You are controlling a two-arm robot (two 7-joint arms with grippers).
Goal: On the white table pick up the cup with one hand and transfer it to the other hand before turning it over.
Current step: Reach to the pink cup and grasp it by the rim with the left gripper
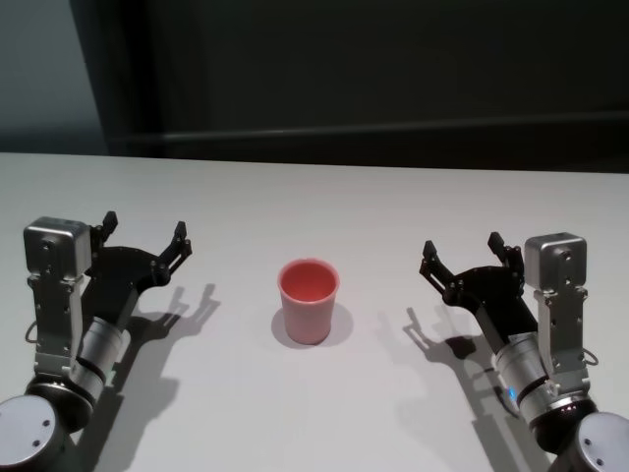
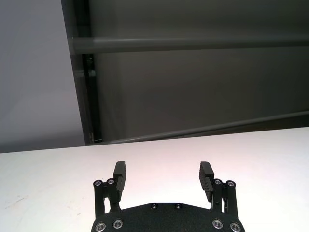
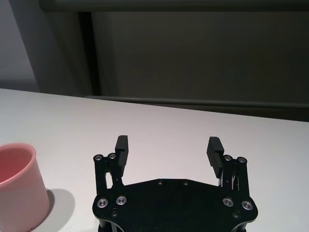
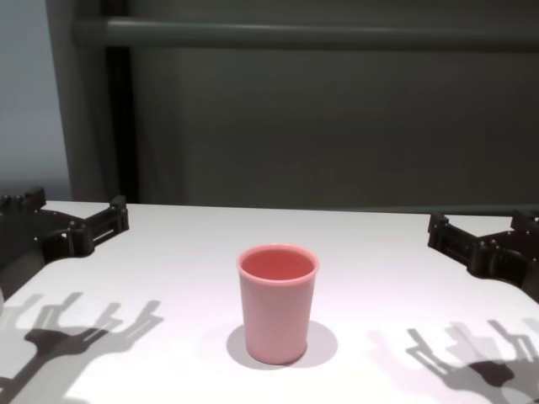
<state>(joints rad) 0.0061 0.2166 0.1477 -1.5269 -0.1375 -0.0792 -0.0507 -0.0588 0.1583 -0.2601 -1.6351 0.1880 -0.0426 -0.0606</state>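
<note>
While the broad, plain white matte tabletop (image 1: 324,413) spreads under everything, the two silver-grey arms hover low above it, one at each side. Between them, well apart from both, the smooth pink plastic tapered cup (image 1: 309,300) stands upright, rim up. The black left gripper (image 1: 144,234) has its fingers (image 2: 119,175) spread wide and holds nothing; the black right gripper (image 1: 465,253) likewise has its fingers (image 3: 214,150) wide apart and empty

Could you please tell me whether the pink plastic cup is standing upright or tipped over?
Upright. The pink plastic cup stands on its narrower base on the white table, its open rim facing up; its inside looks empty.
</note>
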